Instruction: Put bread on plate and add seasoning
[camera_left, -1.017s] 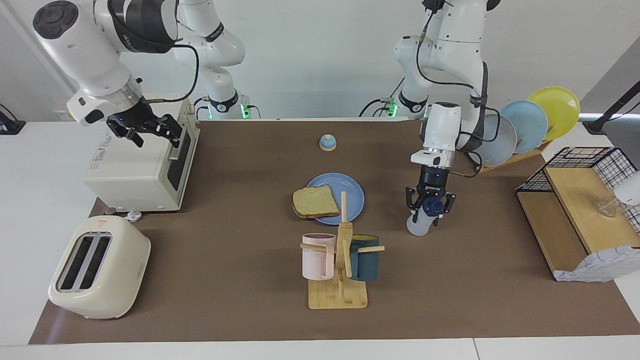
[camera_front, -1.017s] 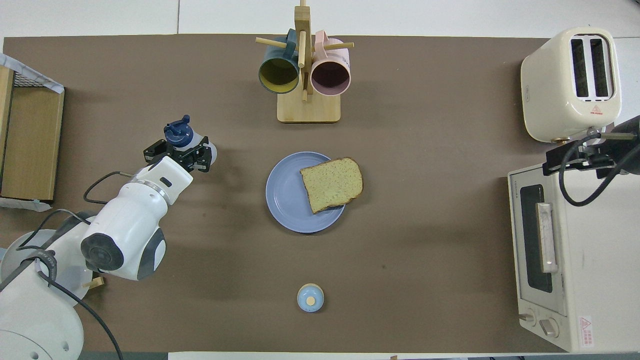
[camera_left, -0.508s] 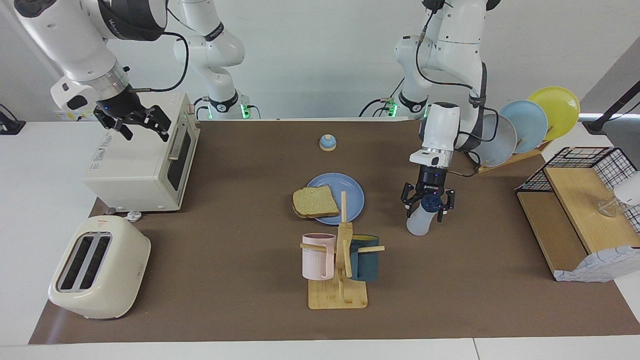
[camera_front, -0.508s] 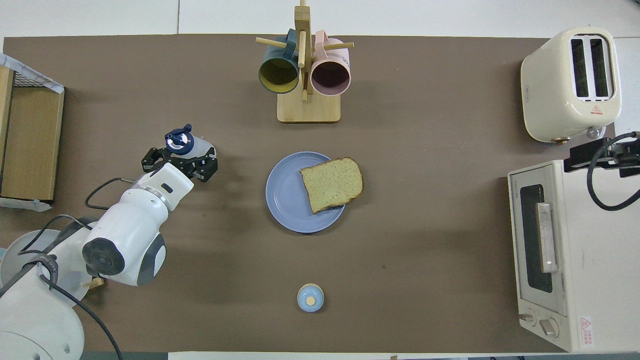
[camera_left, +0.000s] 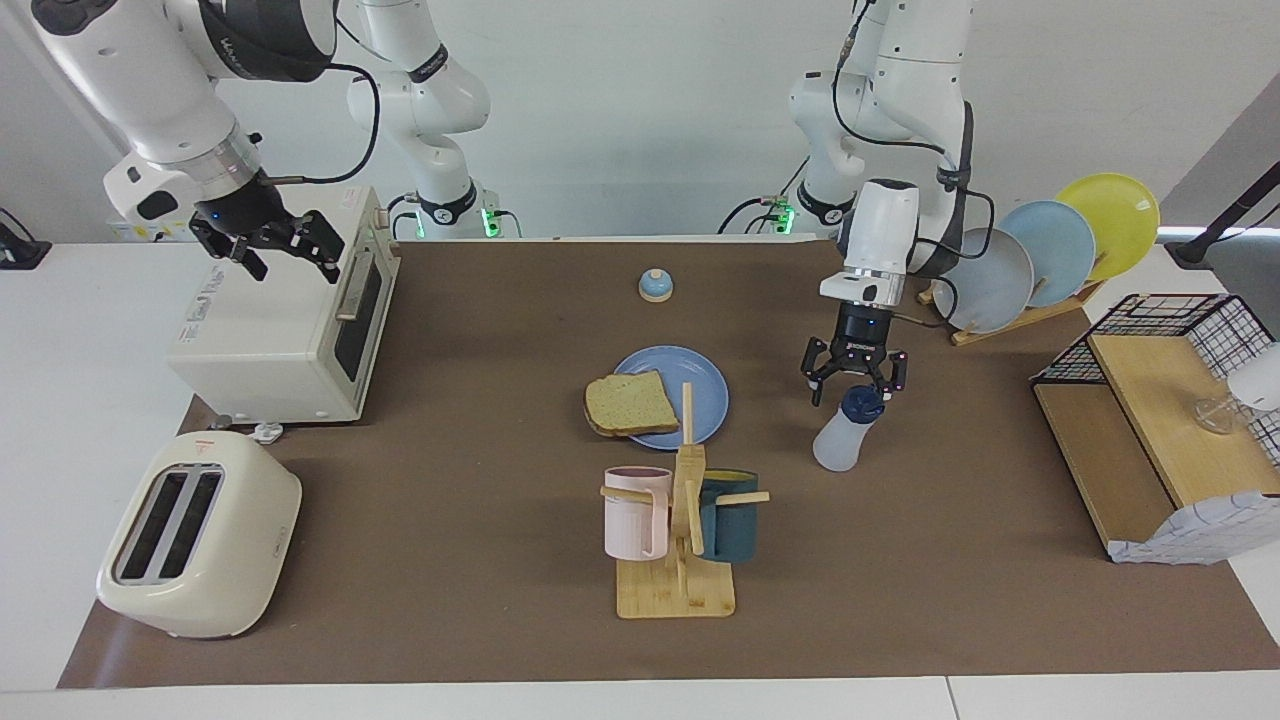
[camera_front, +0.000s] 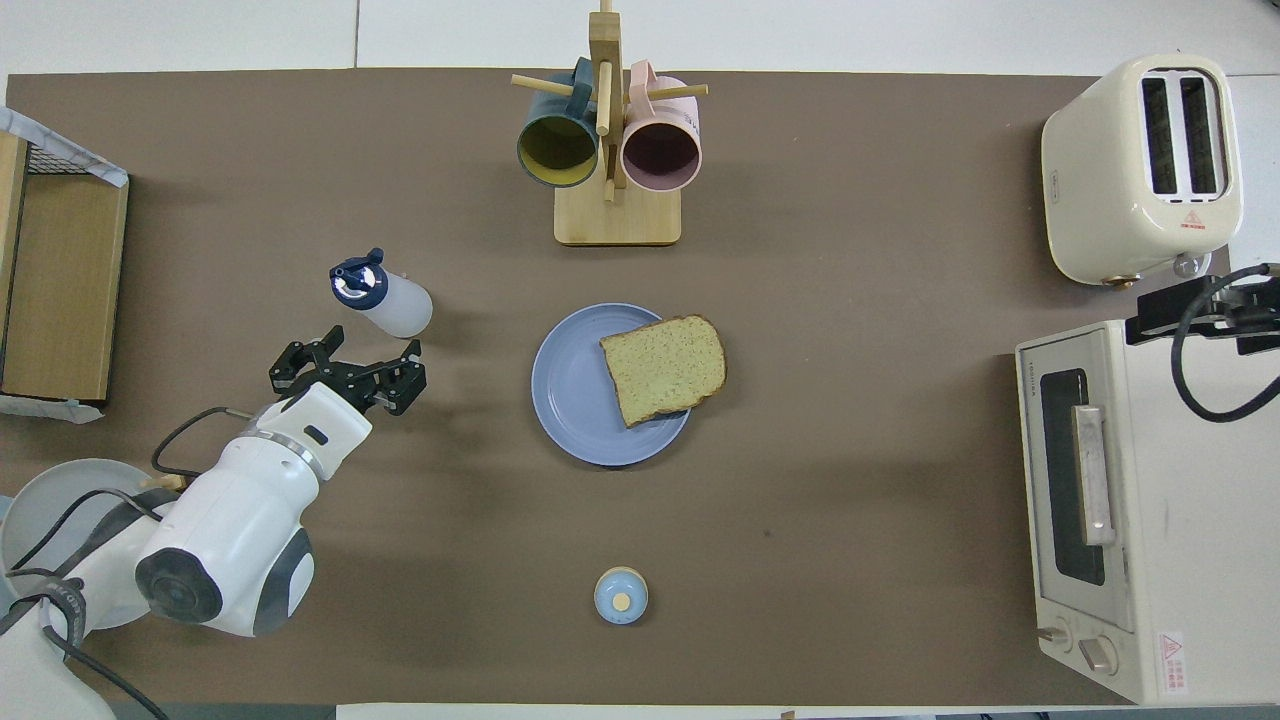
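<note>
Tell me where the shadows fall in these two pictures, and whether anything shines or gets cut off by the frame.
Facing view: soft even light; the seasoning bottle and mug rack throw only faint shadows on the brown mat. Overhead view: a broad soft shadow lies under the left gripper; the plate shows no glare; the toaster oven is cropped at the edge.

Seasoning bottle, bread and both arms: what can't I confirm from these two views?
- Any seasoning on the bread: too fine to see in either view.
- Contents of the seasoning bottle: its cloudy plastic hides the level.
- Right gripper: cut off by the overhead view's edge beside the toaster oven, seen whole only in the facing view.
- Left gripper beside the bottle: open, but the gap to the cap is unclear.
</note>
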